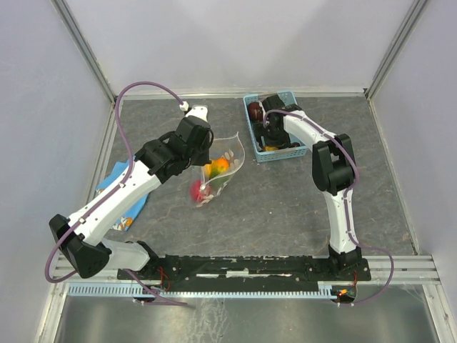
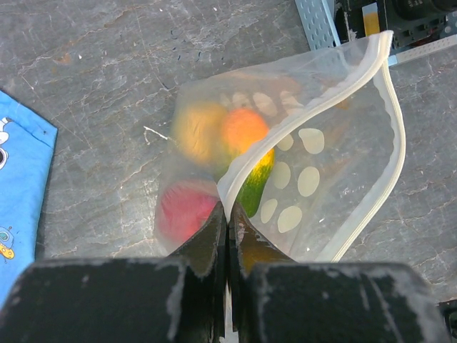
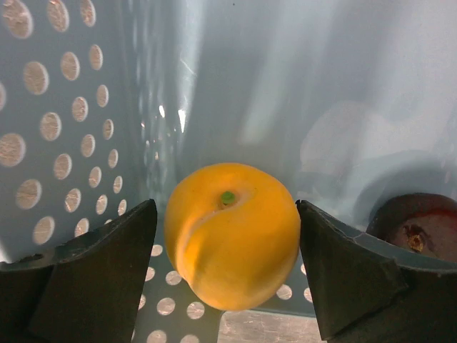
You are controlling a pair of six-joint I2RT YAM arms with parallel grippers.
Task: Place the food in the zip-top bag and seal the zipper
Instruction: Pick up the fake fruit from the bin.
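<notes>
Left wrist cam shows the left pincer clamped on the bag rim so it gapes; right wrist cam shows the right pincer spread around a yellow fruit in the basket.

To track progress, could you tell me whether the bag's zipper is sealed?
No, the zipper gapes wide open over the food.

Even, bright light; soft wrist-view blur

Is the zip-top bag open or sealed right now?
Open. The zipper gapes in a wide loop while the left gripper pinches one edge of the zip-top bag; food sits inside.
</notes>
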